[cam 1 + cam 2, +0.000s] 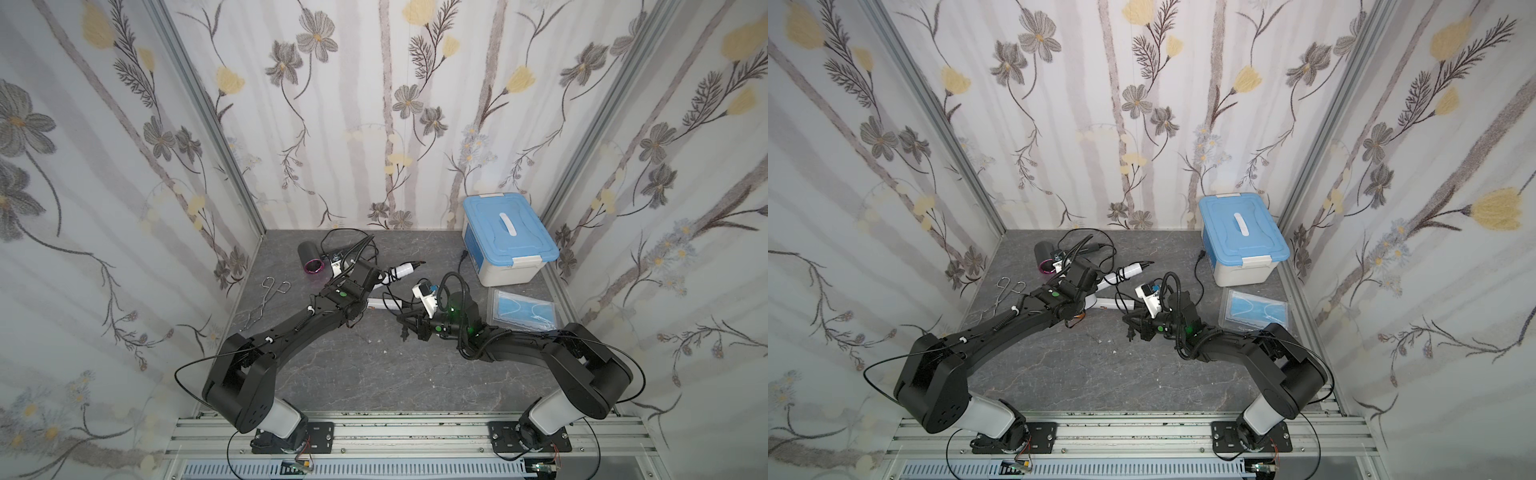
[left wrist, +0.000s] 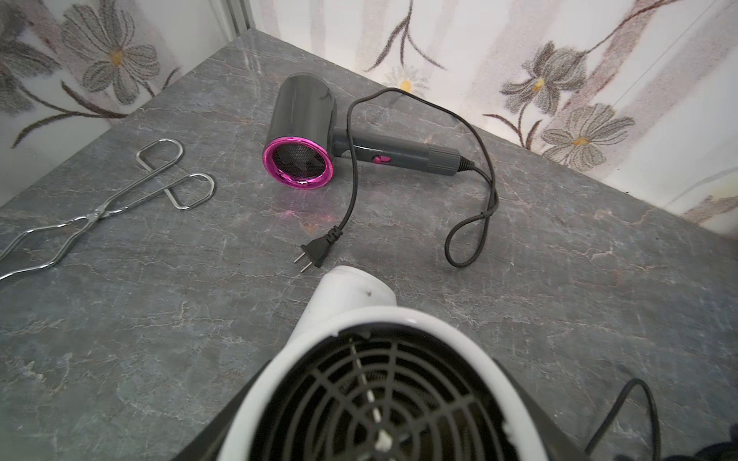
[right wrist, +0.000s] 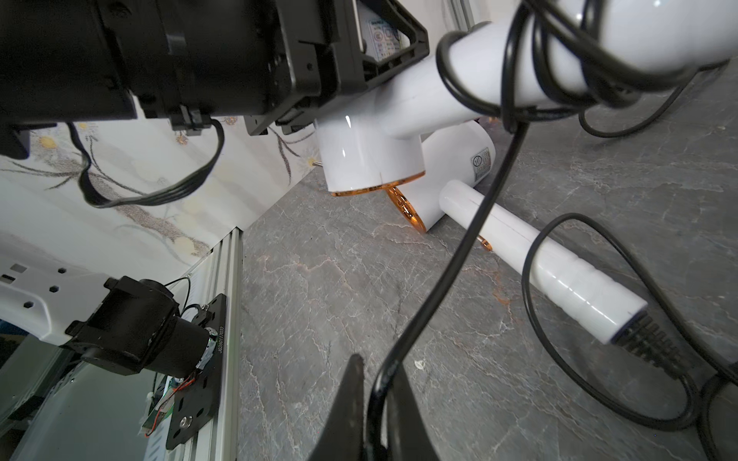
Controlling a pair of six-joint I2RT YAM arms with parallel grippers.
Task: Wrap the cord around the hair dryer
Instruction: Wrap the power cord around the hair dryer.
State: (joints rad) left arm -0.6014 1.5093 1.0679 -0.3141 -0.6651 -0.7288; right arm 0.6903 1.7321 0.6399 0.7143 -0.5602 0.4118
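While the left gripper (image 1: 371, 275) holds the hair dryer (image 3: 403, 92) aloft, the right gripper (image 3: 377, 383) — also raised — pinches its cord (image 3: 459, 247).

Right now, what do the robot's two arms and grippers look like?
Both the left arm and right arm are black, each with a white segment above a black base plate, a green dot near the wrist and thin black cables. The right gripper is black.

The left arm (image 1: 299, 320) is hiding the head of the white hair dryer (image 1: 401, 272) in both top views; the right gripper (image 3: 375, 371) is running off its wrist picture's edge, dark and blurred around the cord (image 3: 459, 255)
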